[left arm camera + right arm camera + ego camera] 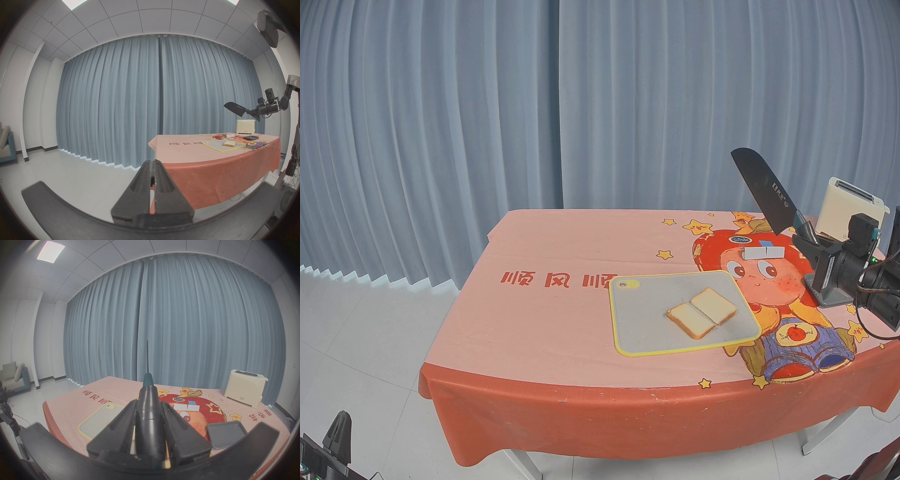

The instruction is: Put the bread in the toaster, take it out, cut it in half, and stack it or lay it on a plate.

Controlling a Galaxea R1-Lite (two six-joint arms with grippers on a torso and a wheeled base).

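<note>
- Two halves of the bread (692, 320) lie side by side, touching along the cut, toward the right of a grey, yellow-rimmed cutting board (644, 312).
- The board sits close to the near edge of the table (581, 375), right of the middle. A wide stretch of tablecloth (537, 325) runs from it to the left edge.
- The right hand (149, 404) grips the handle of a black knife (765, 187) over the right edge, blade tilted up, well above the tablecloth.
- The toaster (850, 206) stands at the far right corner, and a dark grey tray (226, 433) lies near the right edge.
- The left hand (153, 164) is closed on nothing, low and well apart from the near left corner.
</note>
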